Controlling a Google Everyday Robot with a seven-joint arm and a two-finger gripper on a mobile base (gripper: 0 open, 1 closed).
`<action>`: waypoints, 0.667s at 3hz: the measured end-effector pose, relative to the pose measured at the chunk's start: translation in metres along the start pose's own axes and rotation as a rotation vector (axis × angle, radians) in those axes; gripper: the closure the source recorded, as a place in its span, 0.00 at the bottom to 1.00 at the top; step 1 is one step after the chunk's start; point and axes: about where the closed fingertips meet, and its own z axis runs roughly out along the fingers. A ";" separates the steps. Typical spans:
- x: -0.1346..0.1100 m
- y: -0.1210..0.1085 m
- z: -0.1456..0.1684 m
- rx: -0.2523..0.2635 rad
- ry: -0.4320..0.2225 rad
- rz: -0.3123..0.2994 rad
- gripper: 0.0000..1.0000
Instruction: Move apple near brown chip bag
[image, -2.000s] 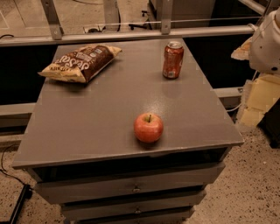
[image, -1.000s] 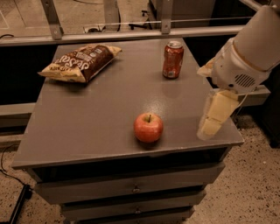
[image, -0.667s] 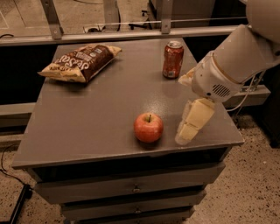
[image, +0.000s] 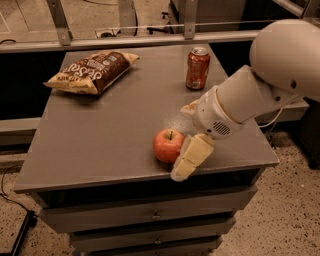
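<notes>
Jaws low at surface (image: 100, 140) front, just right of apple (image: 168, 145); bag (image: 92, 71) back left, can (image: 197, 68) behind, well apart.

A grey flat-topped cabinet (image: 100, 135) fills the middle, with stacked grey drawers (image: 125, 216) and small metal pulls below. The gripper (image: 184, 141) hangs low over its front right part, fingers apart. Behind runs a pale metal rail (image: 125, 42) with upright posts (image: 59, 20). The speckled stone floor (image: 285, 220) lies in dim, warm light; a black cable (image: 9, 195) trails at the left.
</notes>
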 end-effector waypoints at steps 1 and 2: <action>-0.001 0.006 0.020 -0.009 -0.015 0.016 0.00; -0.003 0.010 0.029 -0.014 -0.040 0.025 0.16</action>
